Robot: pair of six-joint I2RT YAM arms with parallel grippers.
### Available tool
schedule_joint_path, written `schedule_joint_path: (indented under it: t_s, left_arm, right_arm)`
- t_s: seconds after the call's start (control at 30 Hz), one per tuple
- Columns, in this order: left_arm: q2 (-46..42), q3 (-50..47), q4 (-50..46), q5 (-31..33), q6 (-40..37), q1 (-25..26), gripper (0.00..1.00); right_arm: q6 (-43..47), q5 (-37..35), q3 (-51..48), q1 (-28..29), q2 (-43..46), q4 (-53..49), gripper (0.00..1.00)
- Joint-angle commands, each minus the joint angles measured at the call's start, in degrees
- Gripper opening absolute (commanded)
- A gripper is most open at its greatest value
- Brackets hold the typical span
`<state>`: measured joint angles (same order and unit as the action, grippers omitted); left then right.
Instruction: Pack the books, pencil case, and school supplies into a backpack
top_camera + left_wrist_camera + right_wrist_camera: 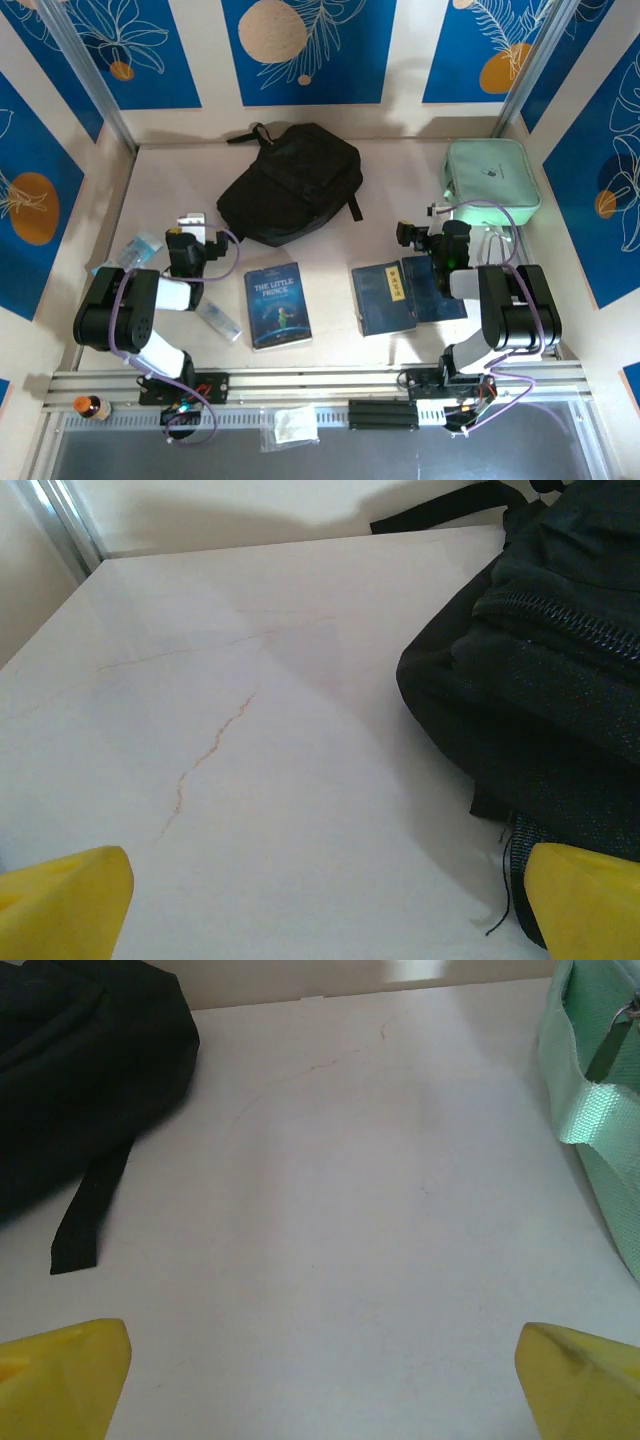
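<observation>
Left gripper (pixel 320 920) spread wide and empty, sitting low just beside the backpack (pixel 290 185). Right gripper (pixel 320 1390) also spread and empty over bare worktop (pixel 330 1210). Backpack lies far-centre, soft and floppy, so I'd pinch fabric by the zip (pixel 560 620) and expect sag. Books (pixel 277 305) lie flat toward the near edge. They look thin, stiff, probably slick; I'd take one by a long edge.

only thing I can actually read is "THE LITTLE PRINCE" on the blue book (pixel 277 307) cover, the yellow strip (pixel 394 280) on the other book (pixel 378 305) is too tiny to make out
</observation>
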<state>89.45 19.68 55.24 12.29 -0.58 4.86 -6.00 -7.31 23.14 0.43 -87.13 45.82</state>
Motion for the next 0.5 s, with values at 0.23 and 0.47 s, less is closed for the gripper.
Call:
schedule_joint_path:
  t_s: [0.23,0.47]
  left_arm:
    - [0.37,0.71,0.9,-0.04,-0.83,0.48,1.0]
    - [0.36,0.86,0.65,0.0,-0.83,0.49,1.0]
  right_arm:
    - [-0.24,-0.16,0.5,0.01,-0.14,1.1,0.99]
    - [-0.33,0.01,0.63,-0.12,-0.23,0.84,0.99]
